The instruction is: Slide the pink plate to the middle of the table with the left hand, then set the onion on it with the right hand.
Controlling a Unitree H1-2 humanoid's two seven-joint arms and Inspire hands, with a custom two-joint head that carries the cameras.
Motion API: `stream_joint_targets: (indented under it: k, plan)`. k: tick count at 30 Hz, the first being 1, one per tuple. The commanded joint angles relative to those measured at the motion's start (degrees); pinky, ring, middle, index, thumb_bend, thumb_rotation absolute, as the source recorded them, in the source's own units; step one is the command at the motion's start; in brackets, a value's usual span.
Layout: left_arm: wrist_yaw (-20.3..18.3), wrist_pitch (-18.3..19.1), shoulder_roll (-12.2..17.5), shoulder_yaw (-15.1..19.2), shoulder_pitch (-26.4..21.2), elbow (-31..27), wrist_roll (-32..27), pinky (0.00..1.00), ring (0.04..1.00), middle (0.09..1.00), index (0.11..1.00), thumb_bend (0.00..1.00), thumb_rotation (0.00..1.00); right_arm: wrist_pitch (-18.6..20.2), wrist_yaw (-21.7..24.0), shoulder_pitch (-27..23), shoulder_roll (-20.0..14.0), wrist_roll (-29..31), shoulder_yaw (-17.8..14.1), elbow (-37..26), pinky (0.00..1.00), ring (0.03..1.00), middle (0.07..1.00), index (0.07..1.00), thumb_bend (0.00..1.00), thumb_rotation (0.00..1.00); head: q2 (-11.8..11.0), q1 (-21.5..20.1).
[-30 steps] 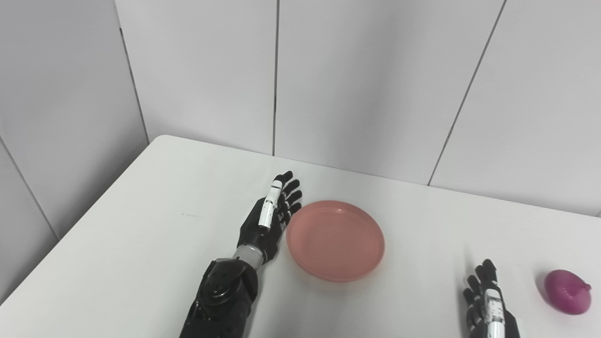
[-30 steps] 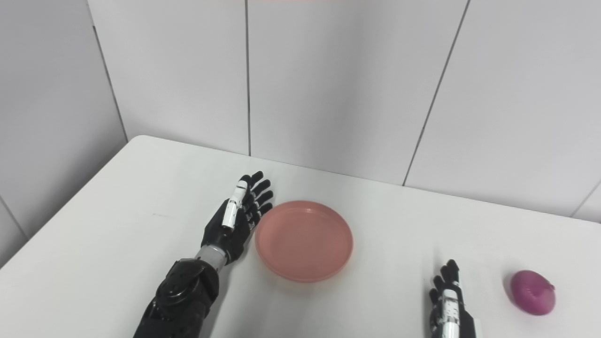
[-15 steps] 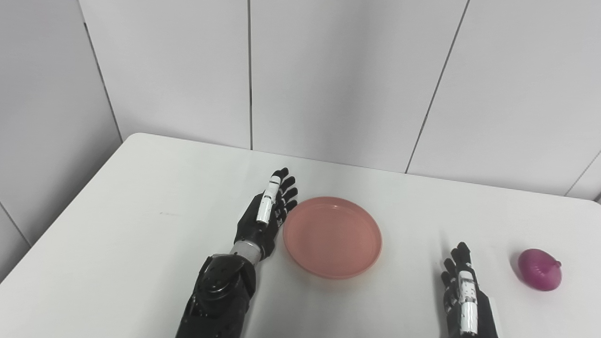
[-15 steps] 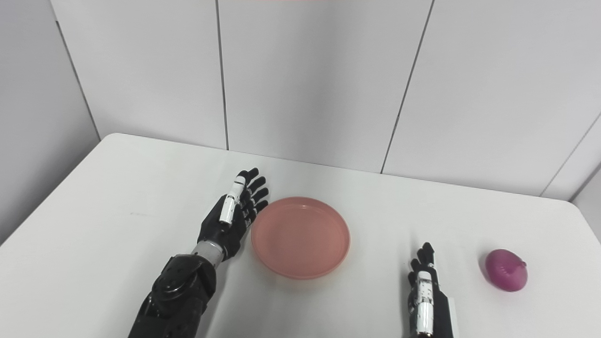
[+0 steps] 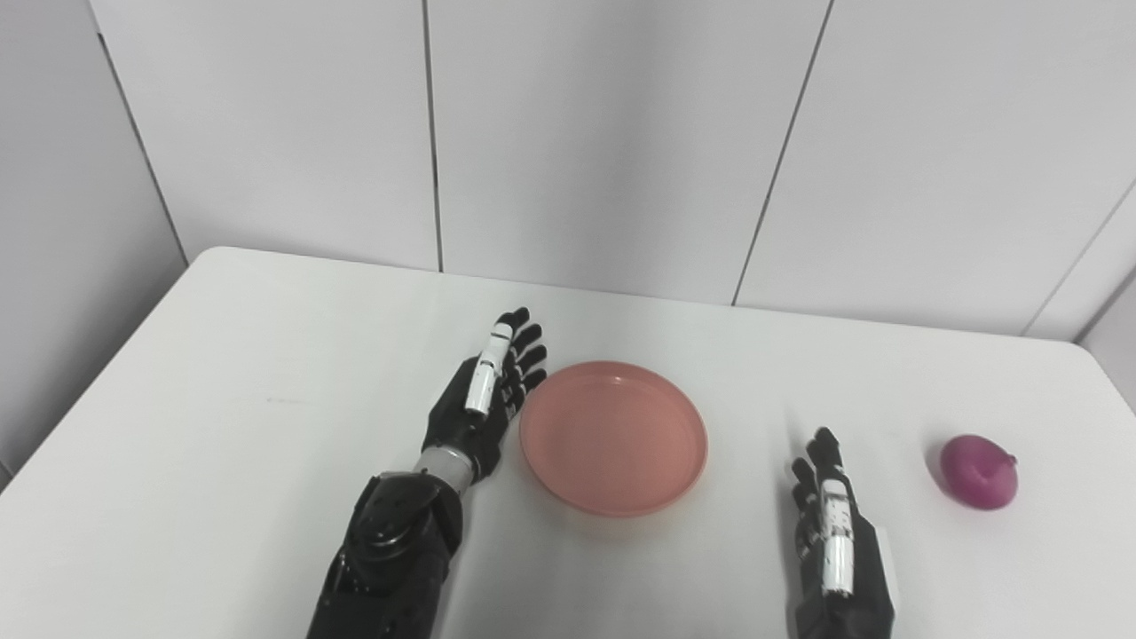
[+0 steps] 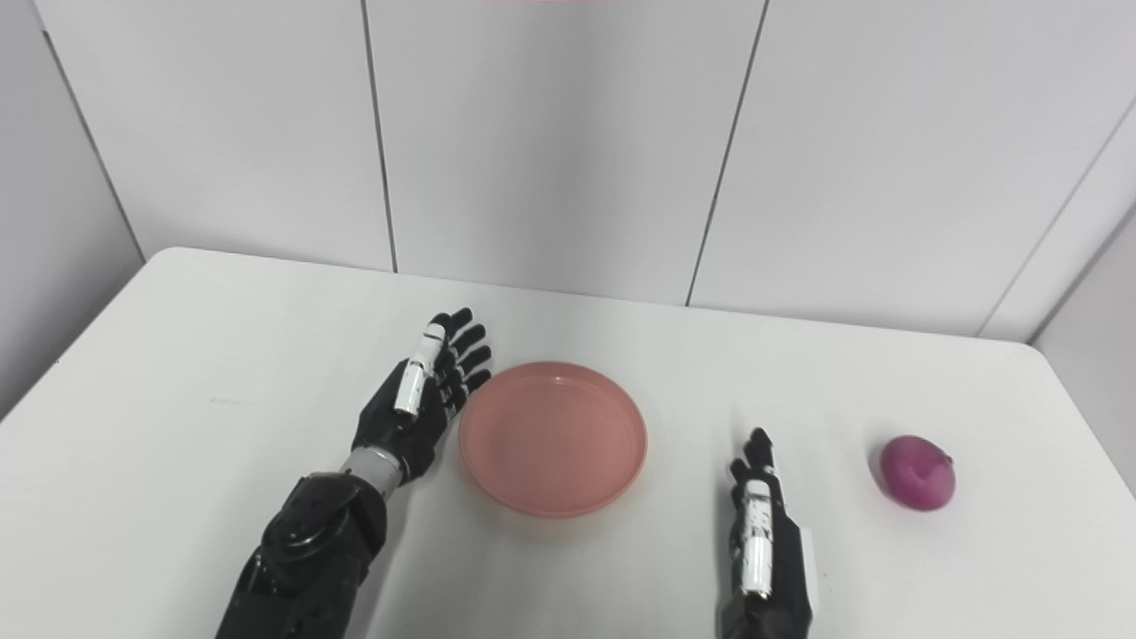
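On the white counter (image 5: 222, 461) I see my left hand (image 5: 479, 404), fingers (image 5: 524, 351) spread and empty, just beside the pink plate (image 5: 613, 437); my right hand (image 6: 761, 541), open too, is well short of the onion (image 6: 918, 472); both views agree.

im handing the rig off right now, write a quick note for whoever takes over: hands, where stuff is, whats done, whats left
Left hand: open, fingers straight, alongside the left rim of the pink plate; whether it touches the rim I cannot tell.
Right hand: open, holds nothing, over the table between plate and onion.
Plate: near the middle of the table, nothing on it.
Onion: on the table at the far right, apart from the right hand.
Done: the plate slide looks finished or nearly so.
Left: reach the right hand to the onion, grasp it, set it on the plate.
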Motion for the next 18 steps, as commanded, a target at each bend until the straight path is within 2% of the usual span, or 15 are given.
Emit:
stream_joint_targets:
  k: [1,11,18]
  plan:
    - [-1.3,0.0,-0.4,-0.6,-1.8,-2.0,-0.4,0.93,0.949,0.959,0.94,0.45,1.0,-2.6,0.3,-0.3,0.5,-0.3,0.8,-0.6,1.0,0.981,0.988,0.986,0.29,1.0,0.0,0.1]
    - [-3.0,0.5,-1.3,-1.5,-1.1,-2.6,-1.6,0.94,0.953,0.964,0.944,0.44,1.0,-3.0,-0.5,-0.8,2.0,-0.7,1.0,-0.3,1.0,0.976,0.985,0.978,0.33,1.0,1.7,-4.6]
    - [-3.7,0.0,-1.1,-2.4,-0.9,-2.8,-1.4,0.93,0.947,0.957,0.943,0.46,1.0,-3.6,-0.5,-1.5,1.7,-1.0,1.2,0.9,1.0,0.988,0.995,0.995,0.32,1.0,2.3,-5.8]
